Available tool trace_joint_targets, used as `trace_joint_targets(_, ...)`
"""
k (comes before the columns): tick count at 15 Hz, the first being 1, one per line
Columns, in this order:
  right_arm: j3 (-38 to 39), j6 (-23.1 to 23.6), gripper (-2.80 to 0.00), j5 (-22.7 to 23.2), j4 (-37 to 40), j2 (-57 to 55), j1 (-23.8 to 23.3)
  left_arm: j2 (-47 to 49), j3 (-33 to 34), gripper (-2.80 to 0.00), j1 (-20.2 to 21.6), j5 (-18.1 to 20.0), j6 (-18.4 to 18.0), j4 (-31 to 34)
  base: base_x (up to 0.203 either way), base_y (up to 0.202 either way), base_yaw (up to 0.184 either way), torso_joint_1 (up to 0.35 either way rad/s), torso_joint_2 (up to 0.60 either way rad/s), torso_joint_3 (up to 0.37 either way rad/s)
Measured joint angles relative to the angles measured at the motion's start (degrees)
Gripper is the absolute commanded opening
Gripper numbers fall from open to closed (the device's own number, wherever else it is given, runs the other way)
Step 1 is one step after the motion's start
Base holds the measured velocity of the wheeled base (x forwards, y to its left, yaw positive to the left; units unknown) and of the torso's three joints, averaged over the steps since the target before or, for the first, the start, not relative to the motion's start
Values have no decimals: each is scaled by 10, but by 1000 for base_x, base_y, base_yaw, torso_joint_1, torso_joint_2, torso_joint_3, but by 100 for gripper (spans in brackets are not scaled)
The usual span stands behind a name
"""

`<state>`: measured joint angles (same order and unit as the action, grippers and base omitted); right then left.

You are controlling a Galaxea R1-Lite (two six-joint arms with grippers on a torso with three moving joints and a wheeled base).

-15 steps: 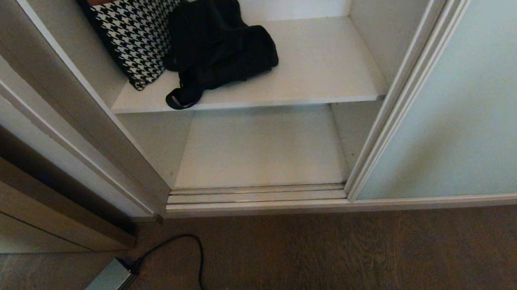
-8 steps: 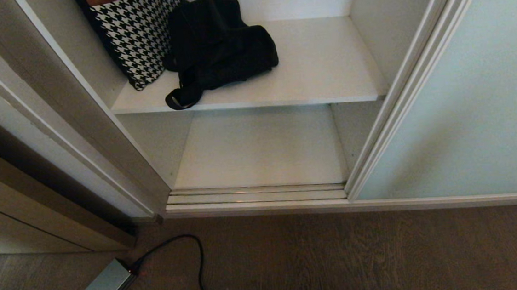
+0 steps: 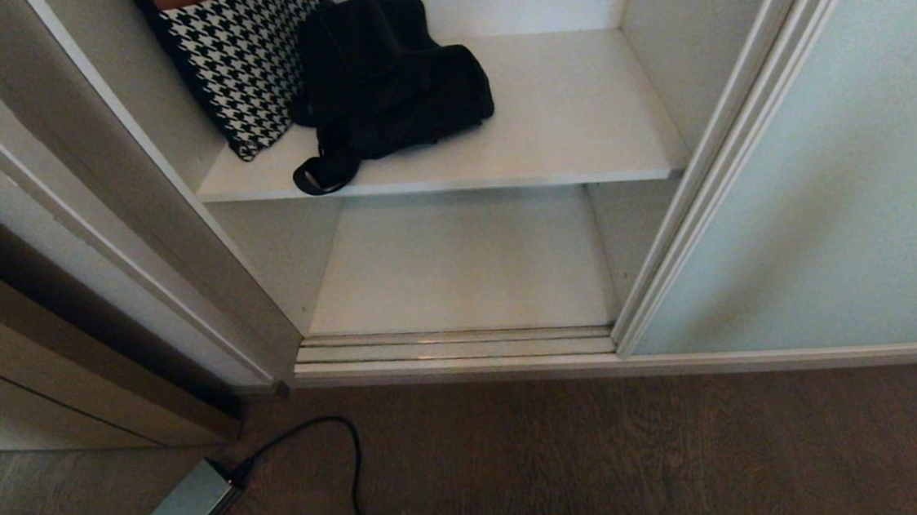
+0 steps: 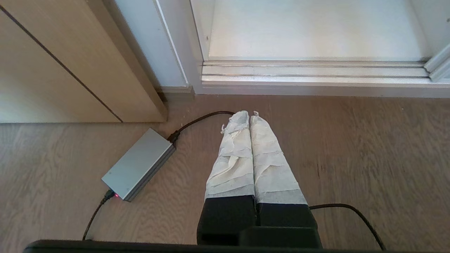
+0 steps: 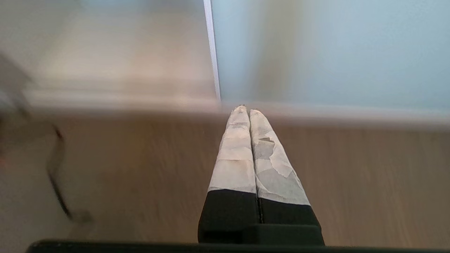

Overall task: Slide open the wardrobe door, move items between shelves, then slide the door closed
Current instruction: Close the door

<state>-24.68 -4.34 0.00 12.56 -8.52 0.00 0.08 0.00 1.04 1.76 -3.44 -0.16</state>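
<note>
Head view: black drawstring bag and houndstooth cushion sit touching on the upper shelf, sliding wardrobe door open.
Handling: both look soft and light; pinch a bag fold.
Grippers: left gripper and right gripper clenched, empty, above the floor.

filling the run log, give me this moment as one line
door: pale mint frosted glass sliding door open | upper shelf: houndstooth cushion, black fabric bag | left tool shut | right tool shut, empty

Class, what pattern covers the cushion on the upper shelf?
The cushion has a black-and-white houndstooth pattern, clearest in the head view.
</note>
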Motion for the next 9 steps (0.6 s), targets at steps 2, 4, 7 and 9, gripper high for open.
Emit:
trace_joint_targets(2,-125,-20,-280,4,45,-95,4,0,0,-280,0,0,0,0,0,0,0,0,0,0)
trace_joint_targets(4,-239,-30,-280,21,70,-191,11,0,0,-280,0,0,0,0,0,0,0,0,0,0)
trace_joint_targets(7,-380,-42,-280,54,95,-318,21,0,0,-280,0,0,0,0,0,0,0,0,0,0)
trace_joint_targets(9,-461,-69,-280,58,100,-387,23,0,0,-280,0,0,0,0,0,0,0,0,0,0)
